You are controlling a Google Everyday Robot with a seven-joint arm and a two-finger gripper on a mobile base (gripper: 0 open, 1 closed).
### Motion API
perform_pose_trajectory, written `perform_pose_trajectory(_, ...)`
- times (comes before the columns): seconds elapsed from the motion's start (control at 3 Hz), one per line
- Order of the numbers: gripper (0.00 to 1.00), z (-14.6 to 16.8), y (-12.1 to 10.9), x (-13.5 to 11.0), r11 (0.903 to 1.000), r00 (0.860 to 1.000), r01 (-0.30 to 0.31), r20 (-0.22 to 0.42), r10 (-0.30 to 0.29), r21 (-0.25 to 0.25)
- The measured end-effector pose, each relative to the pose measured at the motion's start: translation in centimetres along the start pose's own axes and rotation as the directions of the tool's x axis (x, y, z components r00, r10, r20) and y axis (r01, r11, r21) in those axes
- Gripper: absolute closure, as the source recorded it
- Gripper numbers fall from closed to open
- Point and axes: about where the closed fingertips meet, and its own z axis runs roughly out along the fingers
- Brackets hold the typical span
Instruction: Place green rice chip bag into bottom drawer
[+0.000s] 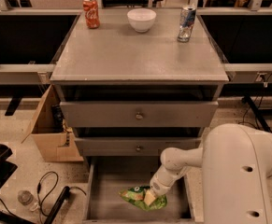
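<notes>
The green rice chip bag (138, 195) lies on the grey floor of the open bottom drawer (108, 181), toward its front right. My gripper (150, 196) reaches down into the drawer at the end of the white arm (180, 162) and sits right at the bag's right side, touching or overlapping it.
Two shut knobbed drawers (139, 115) sit above. On the cabinet top stand a red soda can (91, 12), a white bowl (141, 19) and a silver-blue can (187, 23). A cardboard box (49, 129), cables (44, 190) and a bottle (25, 199) are on the floor at left.
</notes>
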Motion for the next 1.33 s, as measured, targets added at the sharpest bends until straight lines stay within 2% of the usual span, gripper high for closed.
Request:
perform_pose_trajectory(1.0,0.12,0.03,0.05,0.04,1.0,1.0,0.007,0.001,-0.007,-0.002)
perform_pose_trajectory(1.33,0.0,0.03,0.05,0.04,1.0,1.0,0.007,0.001,-0.007,-0.002)
